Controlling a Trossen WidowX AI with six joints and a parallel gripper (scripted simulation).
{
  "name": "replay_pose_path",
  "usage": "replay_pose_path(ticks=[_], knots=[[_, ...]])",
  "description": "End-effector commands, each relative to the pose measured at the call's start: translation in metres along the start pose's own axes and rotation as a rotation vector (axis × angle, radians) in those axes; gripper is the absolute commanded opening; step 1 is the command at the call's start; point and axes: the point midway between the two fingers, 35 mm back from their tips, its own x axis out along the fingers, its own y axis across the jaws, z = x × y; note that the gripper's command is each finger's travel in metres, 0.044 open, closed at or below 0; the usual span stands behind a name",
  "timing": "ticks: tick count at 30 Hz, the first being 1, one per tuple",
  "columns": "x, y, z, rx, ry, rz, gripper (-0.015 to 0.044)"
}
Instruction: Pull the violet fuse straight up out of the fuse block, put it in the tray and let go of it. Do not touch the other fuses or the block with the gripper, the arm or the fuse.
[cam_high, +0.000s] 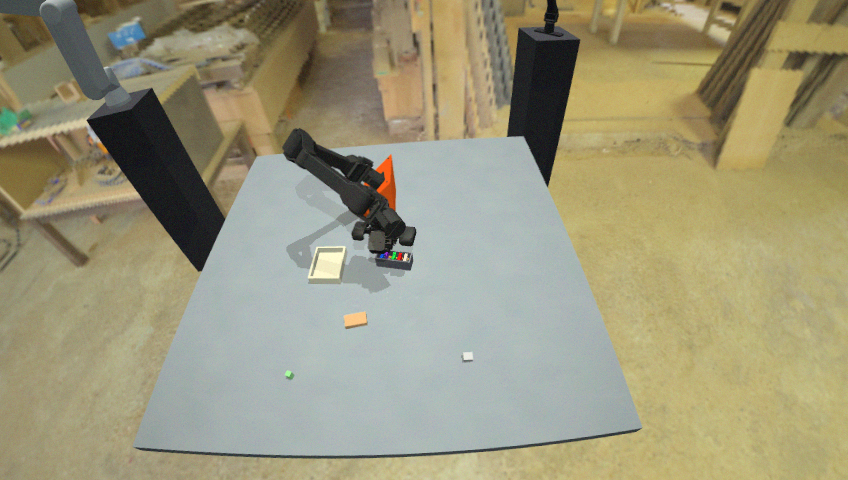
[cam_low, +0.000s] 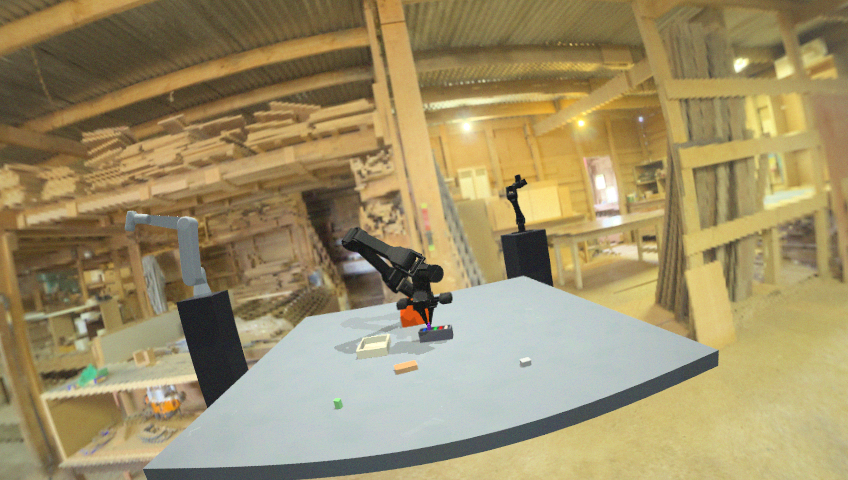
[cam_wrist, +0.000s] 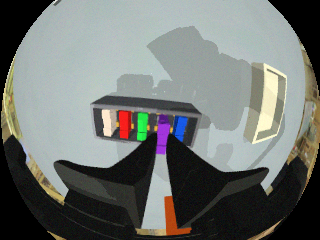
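On the grey counter (cam_high: 476, 285), my jaws pinch the violet fuse (cam_wrist: 162, 135), a slim upright bar raised w/ its upper end held by fingertips.
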Motion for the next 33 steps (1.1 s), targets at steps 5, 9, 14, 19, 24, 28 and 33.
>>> replay_pose_path(ticks=[5, 9, 14, 19, 24, 28, 33], knots=[[-0.004, 0.000, 0.000, 0.003, 0.003, 0.004, 0.0000], [-0.006, 0.000, 0.000, 0.003, 0.003, 0.004, 0.0000], [-0.009, 0.000, 0.000, 0.003, 0.003, 0.004, 0.0000], [-0.011, 0.000, -0.001, 0.003, 0.003, 0.003, 0.0000], [-0.014, 0.000, -0.001, 0.002, 0.002, 0.003, 0.0000], [-0.016, 0.000, -0.001, 0.002, 0.002, 0.003, 0.0000], [-0.021, 0.000, -0.001, 0.002, 0.002, 0.003, 0.0000]])
